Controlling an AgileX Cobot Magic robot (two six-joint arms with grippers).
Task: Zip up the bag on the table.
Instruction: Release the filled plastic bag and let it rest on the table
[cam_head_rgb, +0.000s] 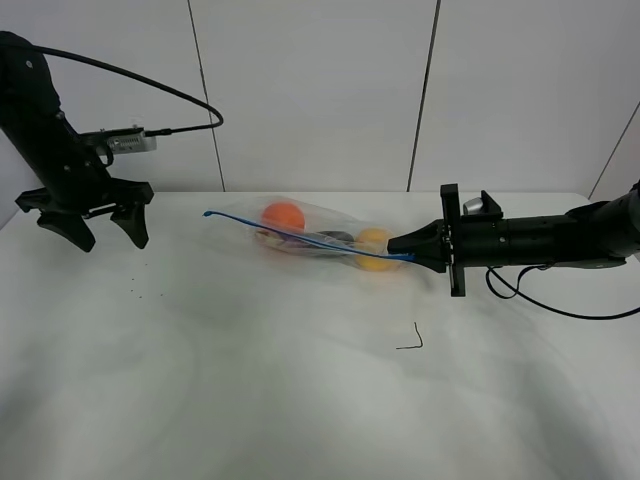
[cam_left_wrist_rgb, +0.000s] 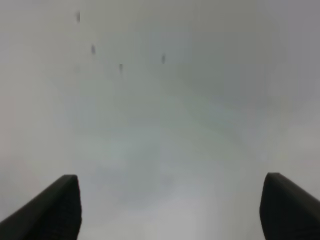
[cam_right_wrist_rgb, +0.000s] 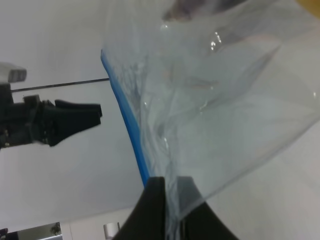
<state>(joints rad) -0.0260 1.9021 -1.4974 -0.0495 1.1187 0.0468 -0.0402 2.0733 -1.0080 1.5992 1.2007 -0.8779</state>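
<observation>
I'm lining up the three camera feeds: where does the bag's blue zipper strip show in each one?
Exterior high: the blue zipper strip runs along the bag at centre, from its left tip to the right gripper.
Left wrist: not in it; only the table and the open left gripper.
Right wrist: a blue curve down to the fingers pinching the bag.
Shared landmark: the white table.

left gripper (cam_left_wrist_rgb: 170, 210) fingertips cropped, table (cam_left_wrist_rgb: 165, 125) blurred
</observation>
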